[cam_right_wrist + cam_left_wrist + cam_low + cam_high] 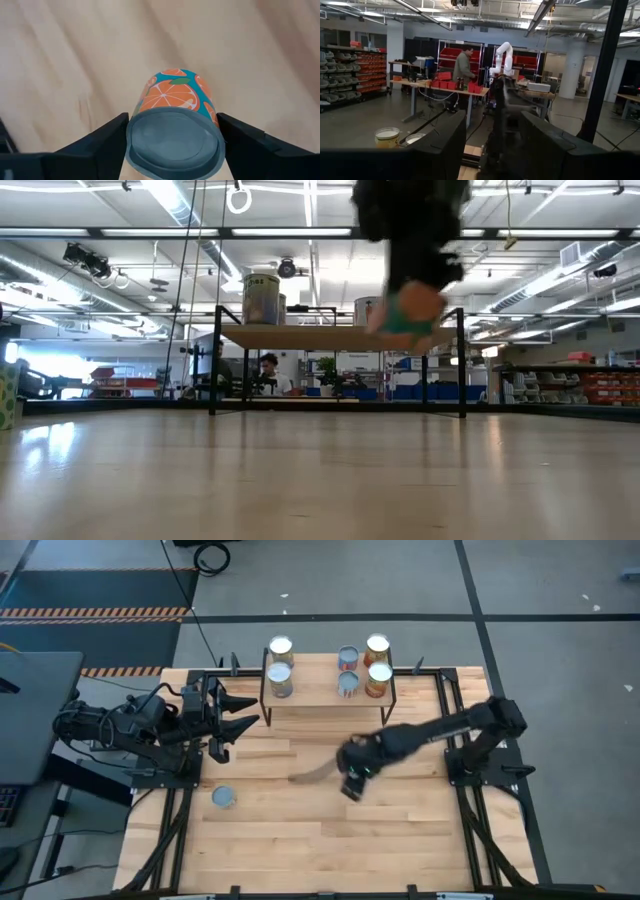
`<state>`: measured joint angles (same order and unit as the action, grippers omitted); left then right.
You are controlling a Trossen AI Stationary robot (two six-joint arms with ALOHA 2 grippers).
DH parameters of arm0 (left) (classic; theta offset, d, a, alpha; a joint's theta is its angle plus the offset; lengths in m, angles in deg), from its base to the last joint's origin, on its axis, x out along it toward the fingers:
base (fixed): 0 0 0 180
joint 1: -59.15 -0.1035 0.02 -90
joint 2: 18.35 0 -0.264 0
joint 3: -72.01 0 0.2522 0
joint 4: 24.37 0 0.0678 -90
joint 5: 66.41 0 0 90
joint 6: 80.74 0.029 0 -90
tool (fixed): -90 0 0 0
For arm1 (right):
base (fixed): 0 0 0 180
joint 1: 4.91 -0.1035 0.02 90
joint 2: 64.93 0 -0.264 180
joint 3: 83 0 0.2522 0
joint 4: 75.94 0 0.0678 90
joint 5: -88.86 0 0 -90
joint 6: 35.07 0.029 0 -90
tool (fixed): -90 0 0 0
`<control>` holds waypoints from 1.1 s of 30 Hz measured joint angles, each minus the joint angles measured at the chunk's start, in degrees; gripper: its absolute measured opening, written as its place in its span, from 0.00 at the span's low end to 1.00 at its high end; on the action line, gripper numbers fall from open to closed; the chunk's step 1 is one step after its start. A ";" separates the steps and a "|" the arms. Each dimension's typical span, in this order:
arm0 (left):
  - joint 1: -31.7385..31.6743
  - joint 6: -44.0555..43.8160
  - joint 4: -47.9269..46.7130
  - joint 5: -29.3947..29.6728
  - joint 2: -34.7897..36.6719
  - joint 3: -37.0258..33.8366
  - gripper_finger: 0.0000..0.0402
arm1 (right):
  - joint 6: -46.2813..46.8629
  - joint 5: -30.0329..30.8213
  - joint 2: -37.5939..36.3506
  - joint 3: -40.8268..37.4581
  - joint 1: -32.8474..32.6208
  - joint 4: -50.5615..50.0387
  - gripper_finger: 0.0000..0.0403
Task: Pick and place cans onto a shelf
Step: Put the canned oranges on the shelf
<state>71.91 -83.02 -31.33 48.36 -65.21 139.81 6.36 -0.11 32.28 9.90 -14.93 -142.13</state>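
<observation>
Orange-print can (173, 131) sits between the right gripper (172, 142) fingers, clamped, lifted off the table (300, 840) mid-board; its long axis runs out along the fingers. Shelf (325, 692) lies further back w/ six cans on top. Left gripper (235, 712) waits at the left edge, fingers part open, empty. Another can (223, 797) stands nearer the left arm. Low view: held can blurred.

You've got the shelf (327, 690) at the table's (300, 850) far edge, six cans on top: two left (280, 665), four right (365, 668). One can (224, 797) sits alone front-left. Right gripper (352, 783) holds a can (174, 132) above mid-table; left gripper (240, 710) sits left of the shelf.
</observation>
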 joint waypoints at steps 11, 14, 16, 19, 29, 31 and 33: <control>0.01 -3.36 0.13 -0.02 0.01 0.00 0.47 | -13.06 0.31 19.15 18.47 7.64 -6.38 0.70; -0.01 -7.62 0.19 0.00 0.00 0.00 0.47 | -15.43 0.79 22.78 21.10 7.62 -6.44 0.70; -0.01 -9.15 0.43 0.00 -0.01 0.00 0.47 | -16.62 0.94 24.22 21.77 7.60 -4.94 0.70; -0.03 -9.22 0.59 0.00 0.00 0.00 0.47 | -17.60 1.05 25.32 22.03 7.62 -2.34 0.71; 0.03 -5.81 0.67 -0.03 0.04 0.00 0.47 | -17.23 -0.12 22.69 22.05 8.87 1.43 0.89; 0.42 -5.72 -0.17 -0.01 0.04 0.00 0.47 | -18.79 -0.12 20.73 22.05 9.11 1.36 0.90; 1.04 -5.89 -1.28 0.00 0.04 0.00 0.47 | -21.51 -0.39 18.93 22.07 9.13 1.19 0.90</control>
<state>72.96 -88.90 -32.61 48.36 -65.18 139.81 -15.14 -0.50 51.21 31.96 -5.80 -140.94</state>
